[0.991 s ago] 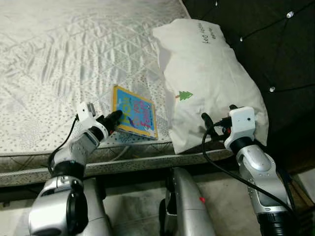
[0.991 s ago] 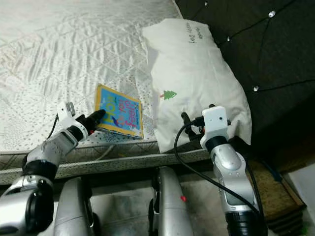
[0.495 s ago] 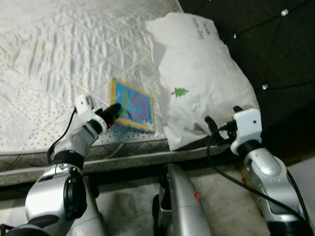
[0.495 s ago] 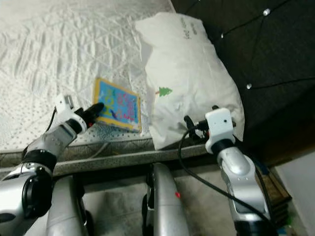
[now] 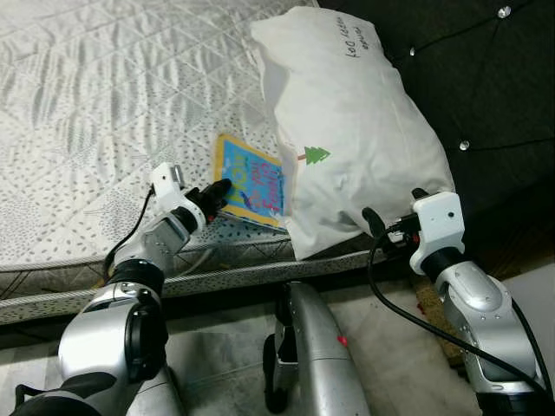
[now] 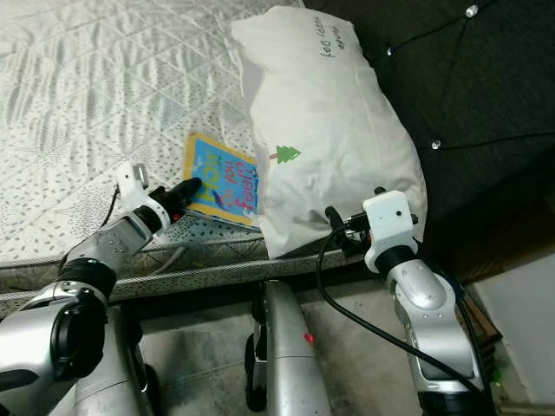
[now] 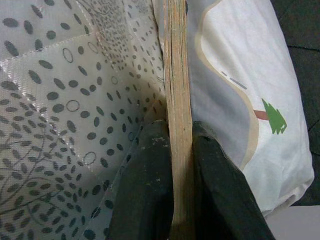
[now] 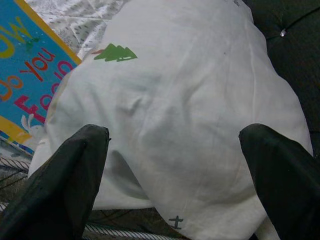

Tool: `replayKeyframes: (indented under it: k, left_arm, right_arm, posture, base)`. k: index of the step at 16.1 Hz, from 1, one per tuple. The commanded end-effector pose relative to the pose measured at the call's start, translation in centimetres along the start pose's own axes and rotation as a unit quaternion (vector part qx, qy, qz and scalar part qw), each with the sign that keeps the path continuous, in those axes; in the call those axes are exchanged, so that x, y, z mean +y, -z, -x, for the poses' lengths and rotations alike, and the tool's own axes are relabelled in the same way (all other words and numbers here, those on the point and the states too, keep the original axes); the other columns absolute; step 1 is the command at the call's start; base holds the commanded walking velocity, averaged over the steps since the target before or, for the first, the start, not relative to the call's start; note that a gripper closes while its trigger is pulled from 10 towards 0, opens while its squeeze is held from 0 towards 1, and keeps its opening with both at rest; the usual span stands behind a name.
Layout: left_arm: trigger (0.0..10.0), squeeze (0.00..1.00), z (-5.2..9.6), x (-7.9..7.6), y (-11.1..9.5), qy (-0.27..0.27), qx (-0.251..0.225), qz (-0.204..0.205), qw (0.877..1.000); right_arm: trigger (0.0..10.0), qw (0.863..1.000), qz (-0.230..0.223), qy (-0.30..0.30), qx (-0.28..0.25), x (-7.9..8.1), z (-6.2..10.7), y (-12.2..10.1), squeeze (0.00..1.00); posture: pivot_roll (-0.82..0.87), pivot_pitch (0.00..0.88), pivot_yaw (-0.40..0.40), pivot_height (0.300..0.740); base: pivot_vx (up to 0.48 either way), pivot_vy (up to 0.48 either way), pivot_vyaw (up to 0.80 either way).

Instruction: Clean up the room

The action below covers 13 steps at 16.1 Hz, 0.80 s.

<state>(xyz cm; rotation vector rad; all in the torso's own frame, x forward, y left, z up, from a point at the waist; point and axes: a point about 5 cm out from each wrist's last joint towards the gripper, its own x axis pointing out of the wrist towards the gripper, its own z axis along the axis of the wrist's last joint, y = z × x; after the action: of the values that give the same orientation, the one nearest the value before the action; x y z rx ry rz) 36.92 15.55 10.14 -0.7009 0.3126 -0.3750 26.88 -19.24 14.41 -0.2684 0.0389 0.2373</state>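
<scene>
A thin blue and yellow picture book [image 5: 251,180] lies near the front edge of the white quilted mattress [image 5: 95,113], its right side against a white pillow [image 5: 347,130] with a small green tree print. My left gripper [image 5: 217,191] is shut on the book's near edge; in the left wrist view the book's edge [image 7: 178,100] runs straight between the two black fingers [image 7: 145,195]. My right gripper [image 5: 381,227] stands open at the pillow's lower right corner. Its fingers [image 8: 65,185] spread wide in front of the pillow [image 8: 175,115], touching nothing.
A dark tufted headboard [image 5: 477,78] with shiny buttons rises behind the pillow on the right. The mattress's front edge [image 5: 243,269] runs just below both grippers. My silver legs [image 5: 312,347] stand on a pale floor in front of the bed.
The view has shifted. The book now sits closer against the pillow, with my left gripper still at its near edge. The right gripper stays open by the pillow's corner.
</scene>
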Motion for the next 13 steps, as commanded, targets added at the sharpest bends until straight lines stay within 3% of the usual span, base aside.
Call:
replayKeyframes:
  k: [1,6,7,8,13]
  left_arm:
    - [10.0,0.0,-0.32,-0.41,1.08,0.008,0.028,-0.005,1.0]
    - [10.0,0.0,-0.17,-0.14,1.17,0.004,0.036,-0.006,0.999]
    - [10.0,0.95,-0.16,-0.09,1.12,0.001,0.032,-0.003,0.999]
    - [10.0,1.0,-0.15,0.0,1.09,-0.006,0.032,-0.005,0.999]
    - [10.0,1.0,0.03,0.4,0.96,-0.02,0.031,-0.011,0.999]
  right_arm:
    - [10.0,1.0,0.007,0.002,0.002,-0.35,0.27,-0.2,0.0]
    - [10.0,1.0,0.005,-0.001,0.0,-0.02,-0.06,-0.21,0.0]
    - [10.0,1.0,0.005,-0.002,-0.002,0.05,-0.2,-0.23,0.0]
    - [10.0,1.0,0.005,-0.002,-0.003,0.08,-0.29,-0.26,0.0]
    - [10.0,1.0,0.004,-0.003,-0.007,0.41,-0.71,-0.29,0.0]
  posture:
    - [-0.23,0.231,-0.218,0.549]
    - [-0.22,0.224,-0.213,0.549]
    - [-0.22,0.22,-0.212,0.549]
    - [-0.21,0.22,-0.211,0.549]
    - [-0.2,0.21,-0.206,0.549]
  base:
    - [0.0,0.0,0.0]
    - [0.0,0.0,0.0]
    - [0.0,0.0,0.0]
    - [0.0,0.0,0.0]
    - [0.0,0.0,0.0]
